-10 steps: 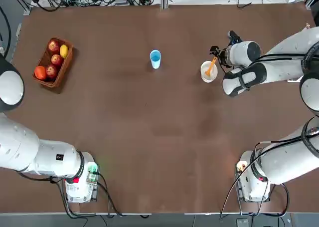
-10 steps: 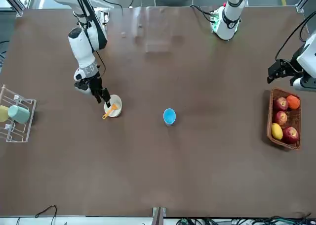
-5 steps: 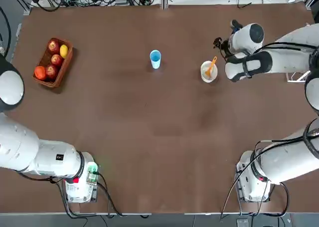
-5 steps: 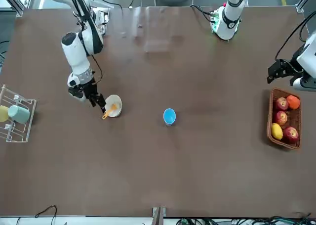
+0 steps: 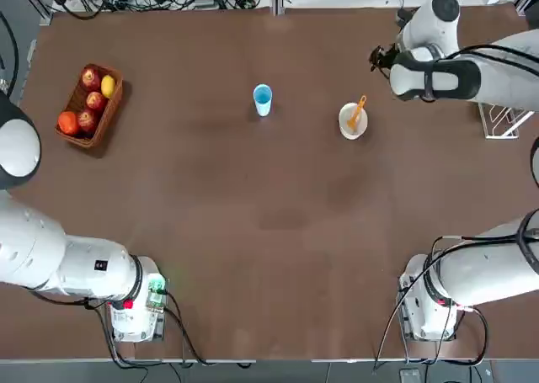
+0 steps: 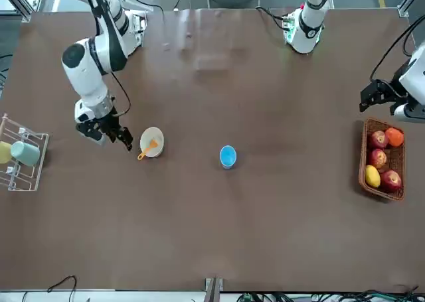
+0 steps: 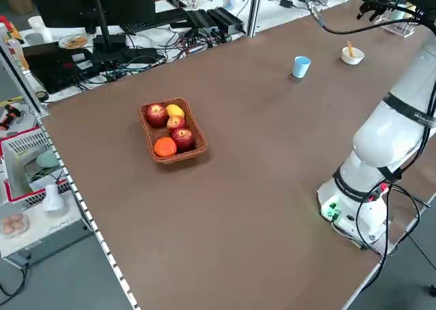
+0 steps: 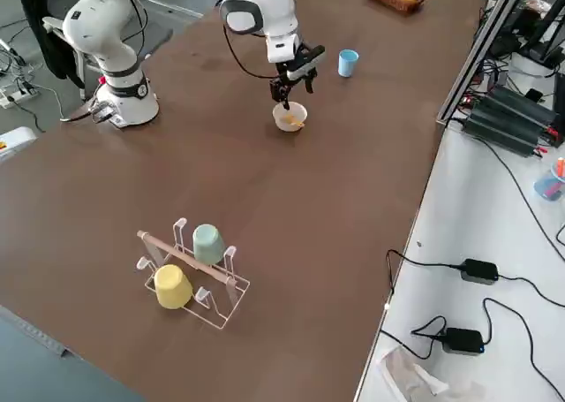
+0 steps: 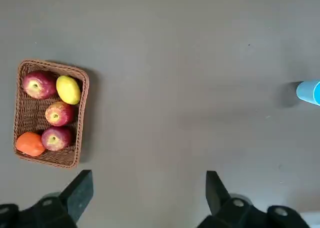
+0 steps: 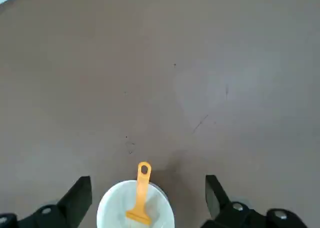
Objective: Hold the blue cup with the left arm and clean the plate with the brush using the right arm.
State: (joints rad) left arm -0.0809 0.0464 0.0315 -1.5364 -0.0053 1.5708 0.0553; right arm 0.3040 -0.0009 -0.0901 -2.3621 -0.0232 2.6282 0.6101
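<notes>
The brush (image 5: pixel 357 113) lies in the plate (image 5: pixel 353 121), its handle leaning out over the rim, right of the table's (image 5: pixel 269 231) middle. The blue cup (image 5: pixel 263 98) stands upright, apart to the plate's left. The right gripper (image 6: pixel 113 135) hangs open and empty just beside the plate. The left gripper (image 9: pixel 147 198), open too, hangs near a fruit basket (image 5: pixel 88 105).
</notes>
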